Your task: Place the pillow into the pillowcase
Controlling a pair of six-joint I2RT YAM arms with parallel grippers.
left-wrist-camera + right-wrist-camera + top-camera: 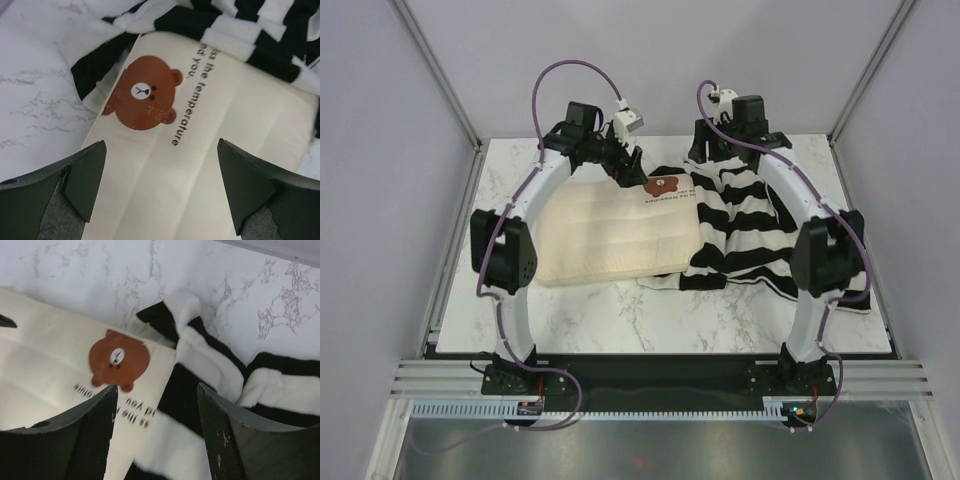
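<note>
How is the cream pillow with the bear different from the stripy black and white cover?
The plain cream rectangular pillow has one brown bear picture; the black-and-white striped fabric pillowcase is stripes all over. The pillow lies flat and smooth; the pillowcase is bunched and wrinkly. The pillow is mostly uncovered; the pillowcase drapes over one end of it. Both are soft and rest touching on the white marble table.

The cream pillow [615, 235] lay flat on my bench [720, 320], its brown bear patch [663, 186] at the far right corner. The black-and-white striped pillowcase [750, 225] sat bunched against its right end, cloth both under and over that edge.
</note>
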